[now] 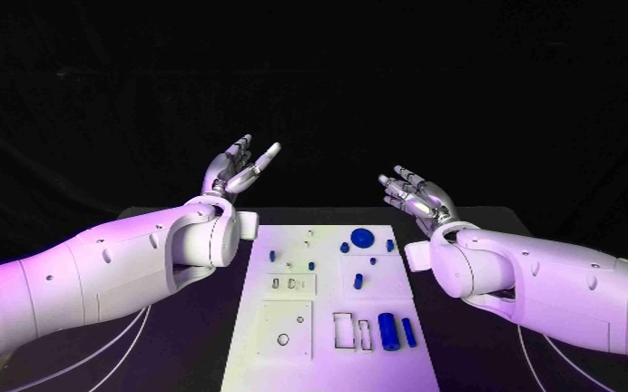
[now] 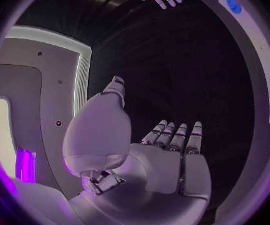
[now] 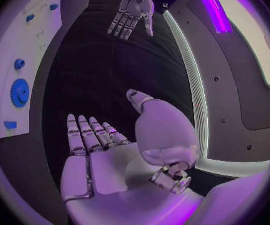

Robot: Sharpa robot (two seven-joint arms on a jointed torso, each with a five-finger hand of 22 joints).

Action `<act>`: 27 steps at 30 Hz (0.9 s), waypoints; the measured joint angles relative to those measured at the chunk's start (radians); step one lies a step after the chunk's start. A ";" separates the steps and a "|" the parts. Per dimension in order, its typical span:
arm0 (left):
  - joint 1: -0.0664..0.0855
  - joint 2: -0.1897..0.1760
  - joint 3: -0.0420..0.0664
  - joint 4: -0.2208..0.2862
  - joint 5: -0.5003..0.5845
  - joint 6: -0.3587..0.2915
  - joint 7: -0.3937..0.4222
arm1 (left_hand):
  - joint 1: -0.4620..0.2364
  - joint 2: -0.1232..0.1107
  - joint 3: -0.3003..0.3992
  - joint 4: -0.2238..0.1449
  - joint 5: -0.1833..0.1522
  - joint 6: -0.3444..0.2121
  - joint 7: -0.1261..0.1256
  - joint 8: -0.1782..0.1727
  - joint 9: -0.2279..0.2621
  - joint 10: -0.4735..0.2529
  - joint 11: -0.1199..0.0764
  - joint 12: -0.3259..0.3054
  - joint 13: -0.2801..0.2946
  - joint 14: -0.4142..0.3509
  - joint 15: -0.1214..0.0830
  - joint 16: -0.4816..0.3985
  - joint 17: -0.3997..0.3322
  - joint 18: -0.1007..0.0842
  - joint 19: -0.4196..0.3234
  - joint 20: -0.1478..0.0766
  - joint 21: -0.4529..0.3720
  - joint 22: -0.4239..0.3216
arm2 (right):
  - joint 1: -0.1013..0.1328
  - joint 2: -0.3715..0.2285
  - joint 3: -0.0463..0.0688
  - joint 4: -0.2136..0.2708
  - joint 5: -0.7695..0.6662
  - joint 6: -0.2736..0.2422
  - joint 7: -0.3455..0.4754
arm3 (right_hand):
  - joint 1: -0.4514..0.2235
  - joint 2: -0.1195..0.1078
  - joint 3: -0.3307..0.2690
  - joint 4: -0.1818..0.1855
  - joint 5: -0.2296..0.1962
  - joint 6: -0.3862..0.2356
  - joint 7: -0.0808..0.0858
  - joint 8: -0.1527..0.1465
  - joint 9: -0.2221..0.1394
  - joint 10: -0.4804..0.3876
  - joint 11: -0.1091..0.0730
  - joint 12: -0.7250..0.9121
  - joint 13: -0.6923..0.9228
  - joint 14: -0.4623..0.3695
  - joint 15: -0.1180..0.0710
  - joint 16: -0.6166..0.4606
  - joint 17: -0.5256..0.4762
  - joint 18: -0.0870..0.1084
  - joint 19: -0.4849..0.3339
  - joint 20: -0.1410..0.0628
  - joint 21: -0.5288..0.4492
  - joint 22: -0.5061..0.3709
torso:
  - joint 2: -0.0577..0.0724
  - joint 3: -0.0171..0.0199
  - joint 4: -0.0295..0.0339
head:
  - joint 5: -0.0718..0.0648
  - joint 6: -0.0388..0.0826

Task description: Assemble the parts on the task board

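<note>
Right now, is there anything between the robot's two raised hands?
No. In the head view, only dark empty air separates the left hand from the right hand; the task board lies lower, nearer the robot.

Blue parts (image 1: 387, 325) dot the white task board (image 1: 295, 356).

Violet light washes the white arms and the task board (image 1: 334, 310), which stand bright against a dim, near-black backdrop and counter (image 1: 196, 338). Both wrist views bend straight edges inside dark circular frames, with glowing strips glaring near the rims.
</note>
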 measured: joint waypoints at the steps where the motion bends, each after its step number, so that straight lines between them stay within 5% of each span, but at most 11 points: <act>1: 0.000 0.000 0.000 -0.001 0.002 0.008 0.003 | 0.013 -0.001 0.004 0.005 0.000 0.007 0.001 0.002 0.001 0.007 0.002 0.002 0.001 0.003 0.003 0.002 0.001 0.006 0.006 0.006 0.002 0.002 | 0.006 -0.001 -0.007 -0.005 -0.002 0.021 -0.003 | 0.019 -0.003 0.007 -0.010 0.000 0.014 0.001 0.003 0.004 0.020 0.002 0.003 0.002 0.022 0.002 0.006 0.003 0.001 0.018 0.001 0.006 0.003 | 0.000 0.0000 0.0000 | 0.000 0.000; 5: 0.000 0.000 -0.001 -0.001 0.005 0.026 0.009 | 0.043 0.004 0.010 0.012 0.000 0.028 0.003 0.007 0.006 0.029 0.013 0.007 0.004 0.021 0.021 0.008 0.006 0.015 0.027 0.016 0.010 0.006 | 0.023 -0.002 -0.028 -0.021 -0.008 0.098 -0.013 | 0.064 -0.011 0.019 -0.041 -0.006 0.058 0.004 0.019 0.016 0.082 0.006 0.012 0.007 0.092 0.001 0.022 0.015 0.001 0.068 0.005 0.025 0.011 | 0.000 -0.0001 0.0000 | 0.000 0.000; 9: 0.000 -0.009 -0.001 0.007 0.007 0.037 0.012 | 0.048 0.009 0.015 0.016 0.000 0.046 0.003 0.012 0.010 0.051 0.018 0.007 0.006 0.047 0.023 0.016 0.011 0.016 0.046 0.015 0.016 0.009 | 0.031 -0.003 -0.034 -0.037 -0.034 0.141 -0.020 | 0.093 -0.015 0.029 -0.063 -0.010 0.099 0.008 0.033 0.026 0.135 0.007 0.019 0.010 0.149 -0.002 0.037 0.023 0.016 0.105 0.006 0.037 0.017 | 0.001 0.0000 -0.0001 | -0.001 -0.001; 12: 0.002 -0.043 -0.001 0.014 0.008 0.047 0.015 | 0.077 0.039 0.047 0.015 0.000 0.108 0.007 0.031 0.024 0.121 0.034 0.026 0.015 0.117 0.040 0.037 0.026 0.016 0.103 0.015 0.038 0.019 | 0.041 -0.018 -0.032 -0.072 -0.117 0.140 -0.024 | 0.120 -0.019 0.042 -0.087 -0.016 0.150 0.011 0.051 0.039 0.198 0.005 0.026 0.014 0.211 -0.006 0.051 0.032 0.017 0.152 0.006 0.054 0.024 | 0.005 0.0005 -0.0007 | -0.005 -0.006; 16: 0.002 -0.046 -0.001 0.015 0.009 0.056 0.018 | 0.166 0.085 0.099 0.009 0.000 0.267 0.017 0.083 0.059 0.303 0.071 0.057 0.029 0.335 0.059 0.107 0.068 0.063 0.368 0.011 0.127 0.061 | 0.043 -0.024 -0.029 -0.081 -0.229 0.133 -0.033 | 0.155 -0.026 0.061 -0.126 -0.027 0.253 0.018 0.088 0.063 0.334 -0.004 0.045 0.022 0.331 -0.022 0.083 0.049 0.039 0.267 0.006 0.099 0.041 | 0.010 0.0005 -0.0007 | -0.011 -0.010; 18: 0.003 -0.050 -0.001 0.023 0.009 0.062 0.019 | 0.225 0.108 0.138 -0.004 -0.004 0.422 0.029 0.138 0.095 0.546 0.103 0.113 0.051 0.558 0.024 0.188 0.114 0.109 0.526 0.007 0.193 0.087 | 0.045 -0.024 -0.027 -0.083 -0.289 0.131 -0.041 | 0.168 -0.034 0.074 -0.147 -0.032 0.327 0.023 0.114 0.079 0.410 -0.013 0.055 0.026 0.396 -0.034 0.103 0.058 0.053 0.329 0.003 0.127 0.052 | 0.012 0.0010 0.0005 | -0.012 -0.012; 20: 0.004 -0.059 -0.001 0.033 0.006 0.069 0.019 | 0.265 0.112 0.161 -0.014 -0.004 0.532 0.046 0.178 0.120 0.670 0.105 0.143 0.059 0.641 0.004 0.222 0.133 0.124 0.590 0.005 0.222 0.096 | 0.050 -0.025 -0.023 -0.089 -0.360 0.131 -0.052 | 0.182 -0.040 0.091 -0.166 -0.032 0.405 0.031 0.140 0.095 0.485 -0.026 0.066 0.027 0.464 -0.050 0.124 0.068 0.063 0.392 -0.004 0.160 0.065 | 0.016 0.0014 0.0017 | -0.013 -0.014; 23: 0.008 -0.079 -0.001 0.053 -0.003 0.079 0.020 | 0.302 0.107 0.195 -0.023 -0.004 0.634 0.068 0.225 0.141 0.801 0.079 0.167 0.063 0.771 -0.036 0.283 0.173 0.140 0.707 -0.024 0.276 0.110 | 0.059 -0.028 -0.020 -0.097 -0.467 0.133 -0.073 | 0.195 -0.052 0.108 -0.192 -0.032 0.497 0.045 0.171 0.112 0.577 -0.044 0.073 0.029 0.551 -0.074 0.154 0.082 0.063 0.472 -0.018 0.207 0.084 | 0.024 0.0030 0.0047 | -0.016 -0.014; 24: 0.010 -0.086 -0.001 0.061 -0.008 0.083 0.019 | 0.312 0.104 0.203 -0.028 -0.004 0.652 0.072 0.234 0.145 0.830 0.071 0.171 0.064 0.805 -0.048 0.299 0.184 0.140 0.736 -0.034 0.291 0.115 | 0.061 -0.028 -0.019 -0.098 -0.501 0.135 -0.082 | 0.198 -0.056 0.114 -0.201 -0.032 0.526 0.049 0.179 0.116 0.607 -0.051 0.077 0.029 0.583 -0.083 0.165 0.088 0.077 0.499 -0.026 0.227 0.093 | 0.027 0.0031 0.0058 | -0.017 -0.015; 27: 0.018 -0.108 -0.001 0.089 -0.028 0.096 0.016 | 0.331 0.095 0.235 -0.027 -0.004 0.696 0.058 0.254 0.155 0.921 0.040 0.185 0.067 0.913 -0.087 0.358 0.226 0.140 0.830 -0.076 0.344 0.135 | 0.073 -0.027 -0.016 -0.103 -0.615 0.147 -0.115 | 0.203 -0.061 0.126 -0.221 -0.032 0.595 0.060 0.198 0.125 0.685 -0.070 0.078 0.029 0.666 -0.109 0.193 0.107 0.078 0.562 -0.049 0.285 0.122 | 0.038 0.0053 0.0094 | -0.019 -0.015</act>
